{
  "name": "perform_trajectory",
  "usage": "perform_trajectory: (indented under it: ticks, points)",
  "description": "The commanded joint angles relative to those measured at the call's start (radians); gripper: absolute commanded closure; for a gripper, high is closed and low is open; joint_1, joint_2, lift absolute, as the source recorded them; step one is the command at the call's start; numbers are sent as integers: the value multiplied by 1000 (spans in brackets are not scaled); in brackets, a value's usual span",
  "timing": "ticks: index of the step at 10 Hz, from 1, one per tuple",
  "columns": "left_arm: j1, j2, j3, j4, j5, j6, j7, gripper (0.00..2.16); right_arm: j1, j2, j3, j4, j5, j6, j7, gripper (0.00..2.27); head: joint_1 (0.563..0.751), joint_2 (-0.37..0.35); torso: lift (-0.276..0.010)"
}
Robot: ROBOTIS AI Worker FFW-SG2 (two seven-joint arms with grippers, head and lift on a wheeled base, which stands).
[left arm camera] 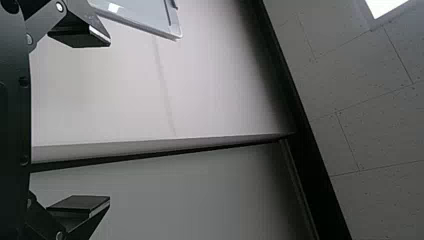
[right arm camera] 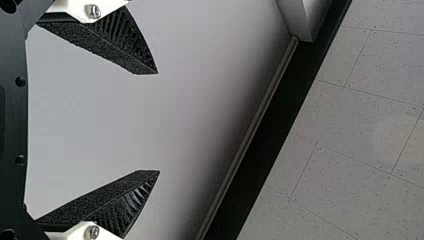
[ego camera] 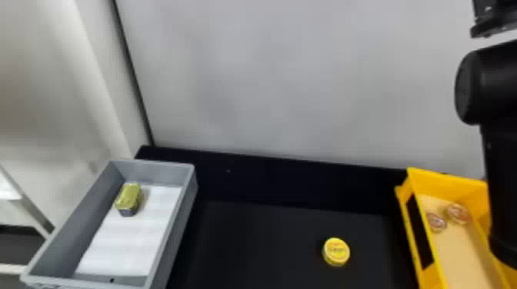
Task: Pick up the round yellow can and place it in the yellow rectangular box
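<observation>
The round yellow can [ego camera: 336, 251] stands on the black desk [ego camera: 261, 242], between two containers and nearer the yellow one. That yellow rectangular box [ego camera: 448, 180], with a tan bottom, holds two small round reddish-and-clear items [ego camera: 436, 222] at its far end, lying close together. On the robot's left, the grey rectangular open bin [ego camera: 154, 165] has a white sheet [ego camera: 123, 242] over much of its floor; a gold-topped, dark-sided oblong tin [ego camera: 129, 199] sits toward its far end, by the left wall. The left claw [left arm camera: 110, 121] and right claw [right arm camera: 158, 122] both have fingers spread apart, with nothing between them.
</observation>
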Motion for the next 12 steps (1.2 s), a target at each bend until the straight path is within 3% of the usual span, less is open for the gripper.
perform_trajectory:
  ticks: [1,12]
  points:
    - [0,0,0,-4,0,3,-1,157,-1,0,0,-1,0,4,0,61,694,-78,-6]
    - [-5,1,3,-7,-1,14,-5,157,33,0,-46,-41,31,82,-28,75,694,-78,-6]
